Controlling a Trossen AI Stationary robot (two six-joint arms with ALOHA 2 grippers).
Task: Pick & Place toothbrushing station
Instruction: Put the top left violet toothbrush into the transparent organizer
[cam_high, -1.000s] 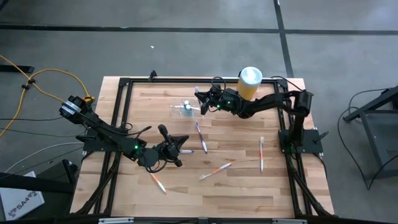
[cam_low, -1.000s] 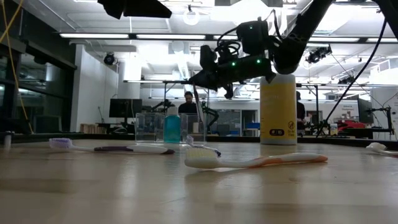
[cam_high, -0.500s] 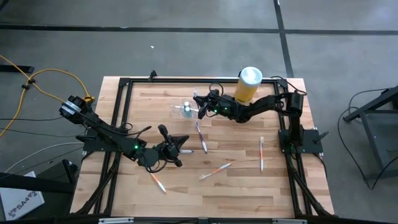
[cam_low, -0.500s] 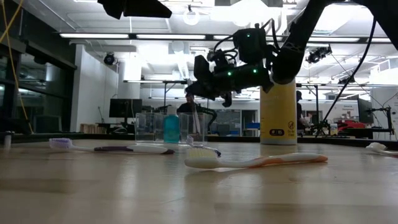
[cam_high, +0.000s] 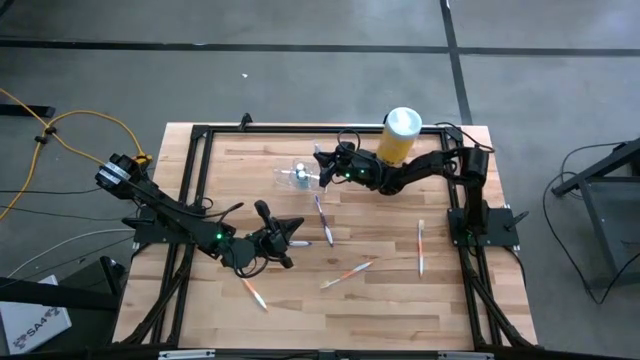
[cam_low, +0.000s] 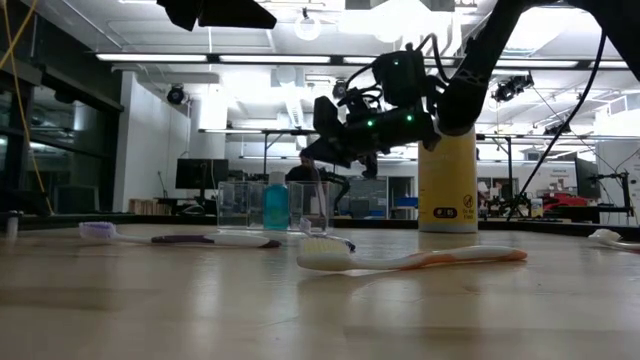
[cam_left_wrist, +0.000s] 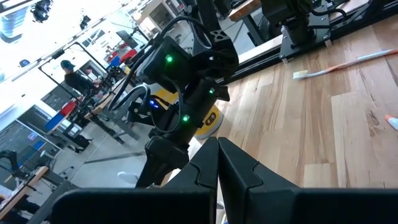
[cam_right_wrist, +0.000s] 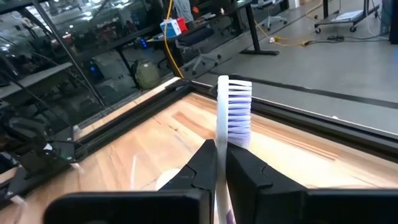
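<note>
surface: wooden table (cam_high: 380, 300), toothbrushes scattered | room: lab, ceiling lights | right tool (cam_right_wrist: 219, 163) grasping toothbrush (cam_right_wrist: 233, 112) | left tool (cam_left_wrist: 216, 163) clenched

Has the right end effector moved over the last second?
Yes. In the high view the right end effector, shut on a toothbrush, sits farther from the yellow canister and closer to the clear holder.

The table (cam_high: 380, 300) is pale wood planks with a soft sheen, framed by matt black metal rails (cam_high: 300, 131). The toothbrushing station (cam_low: 272, 207) at 12 o'clock is clear glossy plastic. The canister (cam_low: 447, 180) looks smooth yellow plastic.
</note>
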